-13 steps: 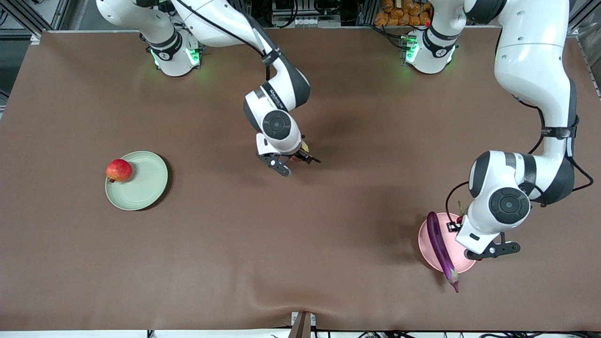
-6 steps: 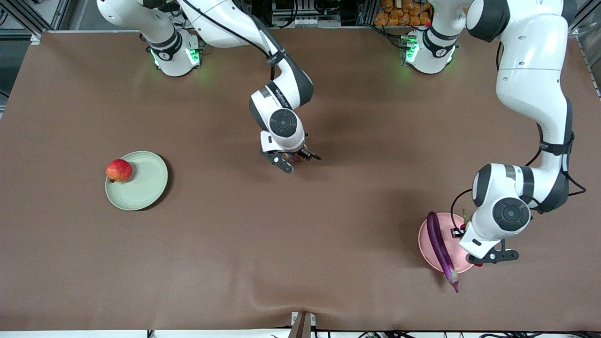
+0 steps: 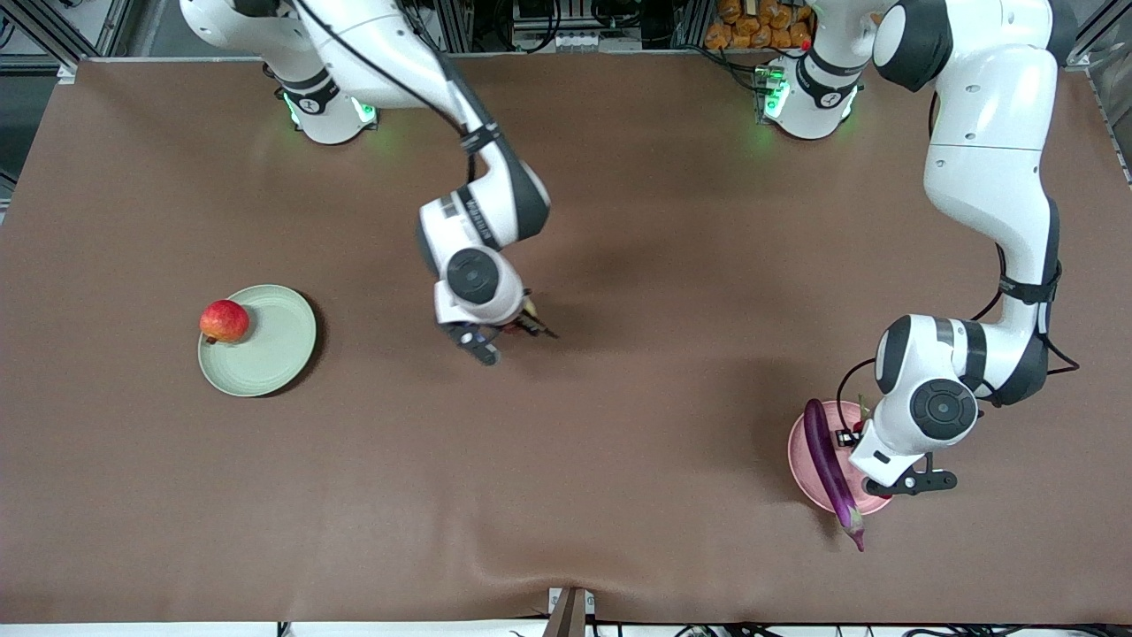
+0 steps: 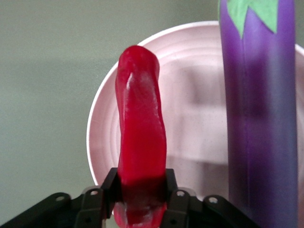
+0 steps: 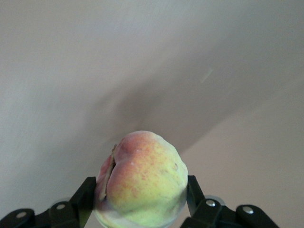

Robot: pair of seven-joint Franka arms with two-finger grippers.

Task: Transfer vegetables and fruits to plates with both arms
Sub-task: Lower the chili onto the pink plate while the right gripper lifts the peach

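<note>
Right hand [image 5: 140, 209] has carried peach [image 5: 142, 183] toward green plate [image 3: 274, 354], left hand [image 4: 142, 209] grasping chili [image 4: 141, 128] lengthwise beside eggplant [image 4: 259, 118]

Brown cloth-covered table [image 3: 619, 531], metal framing [image 3: 53, 26] along its edge.

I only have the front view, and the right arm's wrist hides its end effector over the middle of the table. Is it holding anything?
Observer: Yes. The right wrist view shows the right end effector closed on the peach, one finger on each side.
Operator: And the left one, over the pink plate?
Observer: The left end effector grips the red chili by one end.
Operator: Where is the chili relative to the plate?
Observer: It is over the pink plate, beside the eggplant with a gap between them. I cannot tell whether it touches the plate.
</note>
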